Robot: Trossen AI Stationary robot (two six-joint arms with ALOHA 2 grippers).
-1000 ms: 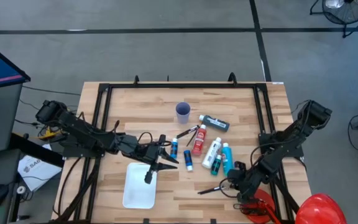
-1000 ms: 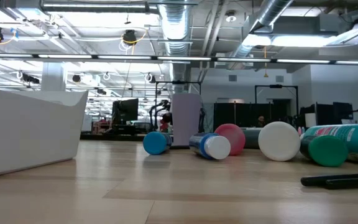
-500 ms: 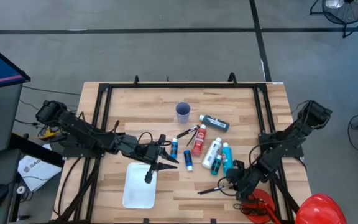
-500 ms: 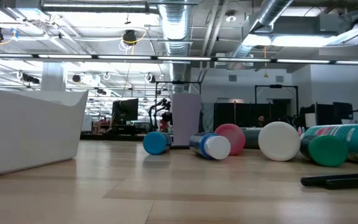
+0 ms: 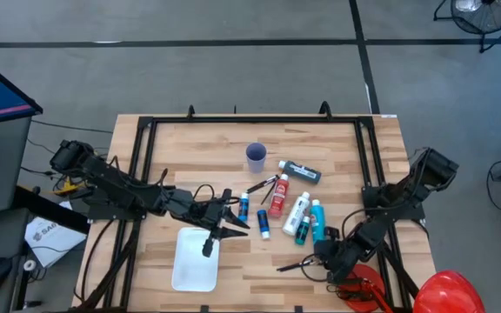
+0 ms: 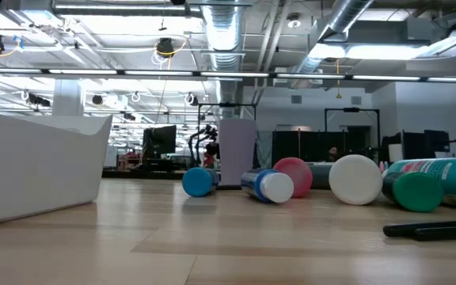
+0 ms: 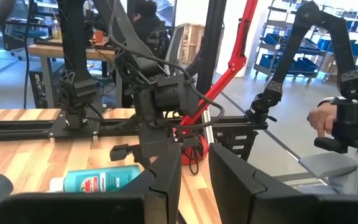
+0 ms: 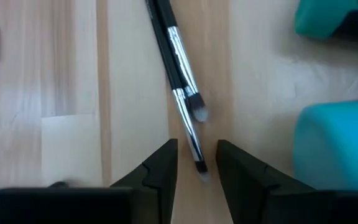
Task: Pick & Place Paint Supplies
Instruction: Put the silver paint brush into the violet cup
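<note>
Right gripper [image 8: 196, 167] slightly parted over two brushes [image 8: 178, 65]; straddle one handle squarely before closing. Left gripper [image 5: 218, 228] narrowly parted, empty, above tray [image 5: 190, 269].

Left arm [image 5: 129, 196] stretched in from the left edge, high over the table, elbow bent near the frame rail. Left gripper [image 5: 220, 228] pointed toward table centre, fingers [image 7: 166, 186] close together with only a narrow gap, nothing between them. Right arm [image 5: 398, 204] folded down from the right rail, forearm angled toward the near edge. Right gripper [image 8: 196, 168] aimed straight down just above the tabletop, fingers [image 8: 163, 168] slightly parted, straddling a thin brush tip [image 8: 199, 167] but not clamped on it.
</note>
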